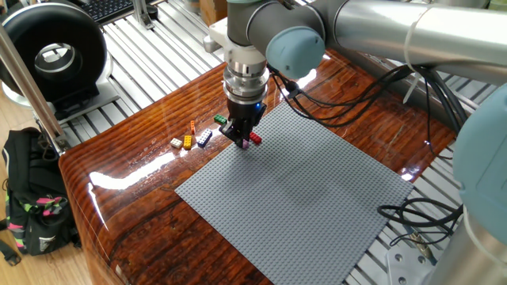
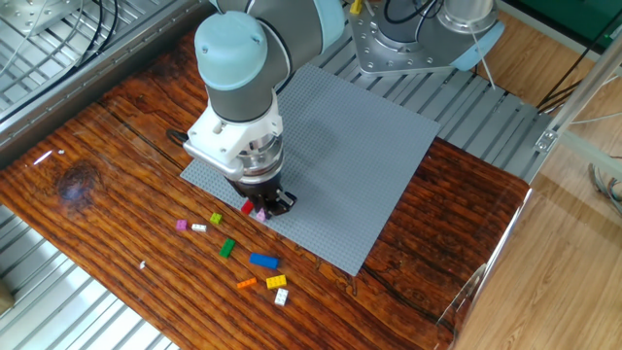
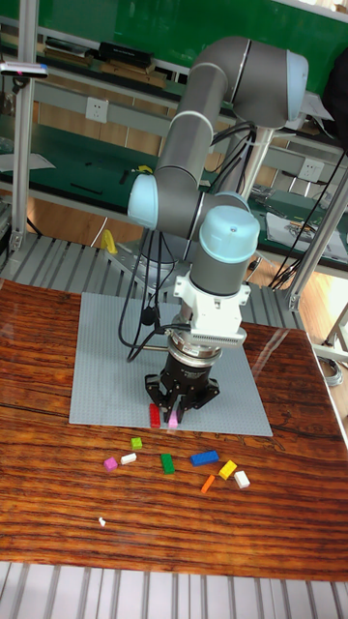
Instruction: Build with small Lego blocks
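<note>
Claw (image 3: 175,405) low over the near edge of the baseplate (image 2: 379,165), pointing straight down, fingers drawn in narrow around a pink brick (image 3: 173,421); firm grip or mere touch not clear from any view. Just beside it, to the left in the tall view, a red brick (image 3: 154,415) standing on the baseplate edge, touching or nearly touching the pink one.

Off the baseplate, on the wooden table (image 2: 87,185), the loose bricks scattered in a short band near that same edge: yellow-green (image 3: 136,443), magenta (image 3: 110,463) and white (image 3: 129,458) farthest left of the claw; green (image 3: 166,463) almost straight in front; then blue (image 3: 204,457), orange (image 3: 208,483), yellow (image 3: 227,470) and another white (image 3: 242,479) off to the right. All apart from the baseplate, none stacked.

Beyond the baseplate's far side, the arm's base (image 2: 418,39) on slatted metal.
</note>
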